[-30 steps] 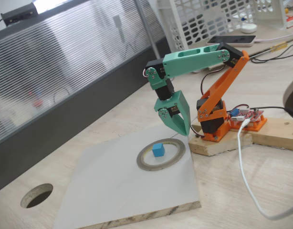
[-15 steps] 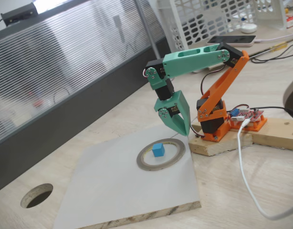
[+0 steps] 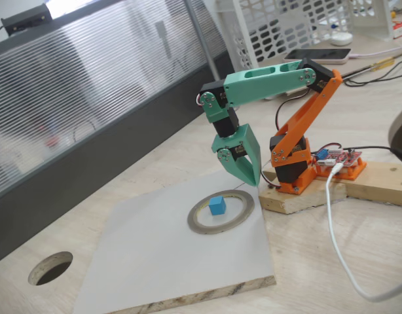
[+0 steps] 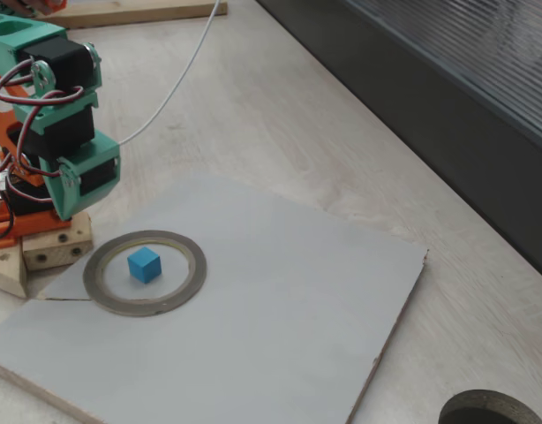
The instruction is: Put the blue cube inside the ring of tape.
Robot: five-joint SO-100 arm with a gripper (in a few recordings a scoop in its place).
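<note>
Both fixed views show the blue cube (image 3: pixel 217 206) lying inside the ring of tape (image 3: pixel 221 212), on the bare grey surface of the opening; the cube is not touching the ring's inner edge. The ring is laid flat on a grey board (image 3: pixel 168 255) near one corner, and the board rests on a light wooden table (image 3: pixel 358 242).

The gripper (image 3: pixel 247 171) is seen hanging above the far rim of the ring — apart from the cube and holding nothing. Its green fingers point downward and are pressed together to one tip, so the jaws are closed and empty. In a fixed view the gripper (image 4: pixel 70 181) is seen from another side, just beside the ring.

The orange base (image 3: pixel 291 167) of the arm is mounted on a wooden block (image 3: pixel 332 186), and a white cable (image 3: pixel 338 242) runs across the table. A round dark hole (image 3: pixel 50 267) is cut in the table, well apart from the board. No readable writing or brand is found on any thing.
</note>
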